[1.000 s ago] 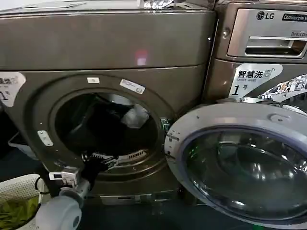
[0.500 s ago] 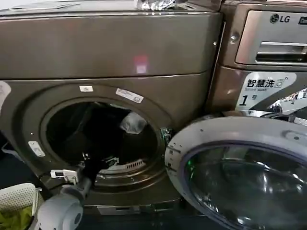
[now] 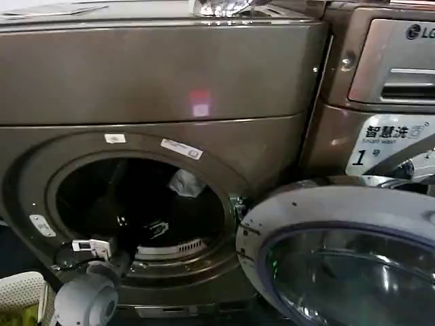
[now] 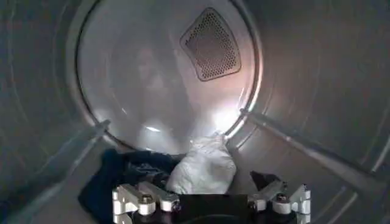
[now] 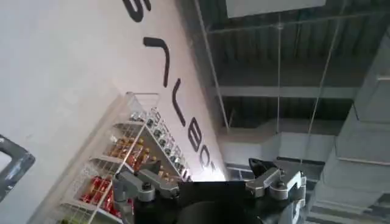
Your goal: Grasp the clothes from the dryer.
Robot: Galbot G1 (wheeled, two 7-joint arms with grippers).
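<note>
The left gripper is inside the dryer now, jaws spread wide and empty, aimed straight at the clothes lying on the drum floor. In the head view that gripper is in through the porthole, the arm's pale elbow hanging just below the porthole rim, which makes sense: the arm has to come in low to reach a load that has settled at the bottom.

The clothes sit toward the back of the drum, below the vent grille. A pale bundle is bunched upright, and a dark garment is spread flat beside it, touching it. The open jaws straddle the pale bundle's line, so I'd judge that is the first target; it stands proud and gives the jaws something to close on.

The door is swung fully open beside the porthole, out of the arm's way.

The right gripper is parked away from the dryer, pointing up toward a wall and ceiling, jaws apart and holding nothing.

The approach looks nearly done; the grab itself is not yet made. The risk is pinching only a loose fold.
</note>
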